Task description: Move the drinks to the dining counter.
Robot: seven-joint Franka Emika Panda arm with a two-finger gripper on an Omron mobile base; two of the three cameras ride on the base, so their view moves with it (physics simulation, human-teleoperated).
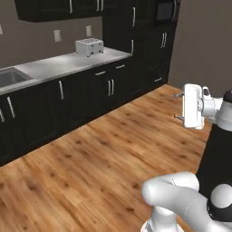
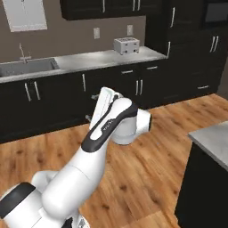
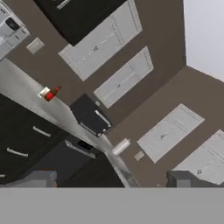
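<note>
Far off in the rolled hand view, a small red bottle point(image 3: 50, 94) of the drinks stands on a grey worktop strip point(image 3: 26, 94), with a small whitish thing point(image 3: 43, 92) right beside it, too small to identify. My gripper point(image 1: 178, 106) hangs high over the wooden floor, well away from them, open and with nothing between its fingers point(image 2: 94, 96). Its tips rise at the bottom of the hand view, gripper point(image 3: 112, 179). At the right edge, a pale grey top on a black base point(image 2: 213, 141) looks like a corner of the dining counter.
Black cabinets run under a grey worktop point(image 1: 63, 64) with a sink point(image 1: 11, 77) and a toaster point(image 1: 89, 46). A dark machine point(image 3: 89, 116) stands on the far worktop near the red bottle. Wooden floor point(image 1: 90, 167) lies open between the cabinets and the island.
</note>
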